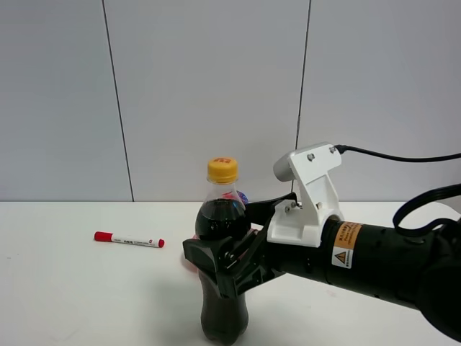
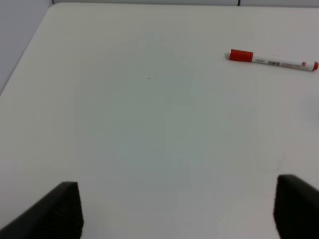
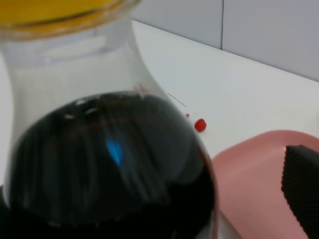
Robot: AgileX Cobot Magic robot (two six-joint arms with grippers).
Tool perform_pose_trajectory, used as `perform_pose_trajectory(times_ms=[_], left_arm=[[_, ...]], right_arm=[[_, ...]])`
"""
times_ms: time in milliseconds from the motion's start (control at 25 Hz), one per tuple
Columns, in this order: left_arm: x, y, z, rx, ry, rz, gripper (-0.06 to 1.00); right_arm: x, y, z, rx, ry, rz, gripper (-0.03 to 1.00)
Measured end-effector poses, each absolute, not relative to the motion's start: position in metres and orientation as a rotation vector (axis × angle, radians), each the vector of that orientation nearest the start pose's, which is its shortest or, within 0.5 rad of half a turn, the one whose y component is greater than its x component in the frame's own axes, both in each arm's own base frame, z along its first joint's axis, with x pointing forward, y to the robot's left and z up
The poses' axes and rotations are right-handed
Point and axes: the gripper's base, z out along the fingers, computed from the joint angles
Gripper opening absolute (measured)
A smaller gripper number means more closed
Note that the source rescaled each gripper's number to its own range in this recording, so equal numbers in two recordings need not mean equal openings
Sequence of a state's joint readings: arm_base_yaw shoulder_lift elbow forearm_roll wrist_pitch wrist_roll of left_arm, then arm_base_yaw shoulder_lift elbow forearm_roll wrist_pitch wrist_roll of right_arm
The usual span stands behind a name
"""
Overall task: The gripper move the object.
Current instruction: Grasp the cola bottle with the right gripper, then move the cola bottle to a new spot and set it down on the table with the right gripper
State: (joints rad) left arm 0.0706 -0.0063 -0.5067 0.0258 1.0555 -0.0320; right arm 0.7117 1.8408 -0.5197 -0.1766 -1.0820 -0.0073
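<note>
Cola bottle (image 1: 220, 220): clear plastic, dark liquid, yellow cap. Upright on table (image 1: 72, 288), well forward of back edge. Right gripper (image 1: 222, 245) straddles it, jaws wide, unclamped. Left gripper (image 2: 177, 209) spread wide, empty.

The claw (image 1: 218, 231) hides the bottle's (image 1: 225, 314) middle; its base is cut off.

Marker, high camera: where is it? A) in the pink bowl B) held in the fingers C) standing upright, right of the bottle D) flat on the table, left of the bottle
D: the marker lies flat on the table, left of the bottle and apart from it.
</note>
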Motion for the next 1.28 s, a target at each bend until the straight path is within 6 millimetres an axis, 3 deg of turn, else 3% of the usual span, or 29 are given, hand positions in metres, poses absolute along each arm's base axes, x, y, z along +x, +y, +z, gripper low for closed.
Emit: perform_pose_trajectory(times_ms=[760,880,1080,1120,1280], left_arm=[[-0.0066,0.0016,0.2795,-0.105,2.023,0.055,1.0],[-0.0066,0.0016,0.2795,-0.105,2.023,0.055,1.0],[-0.0066,0.0016,0.2795,-0.105,2.023,0.055,1.0],[-0.0066,0.0016,0.2795,-0.105,2.023,0.055,1.0],[-0.0066,0.0016,0.2795,-0.105,2.023,0.055,1.0]], right_arm=[[0.2268,0.2145,0.1339,-0.755,1.586,0.631,0.99],[0.2283,0.2139,0.1344,-0.728,1.592,0.629,0.76],[0.2288,0.2136,0.1337,-0.698,1.604,0.649,0.06],[0.2291,0.2134,0.1335,-0.687,1.61,0.653,0.0],[0.23,0.2126,0.1337,-0.66,1.62,0.658,0.0]])
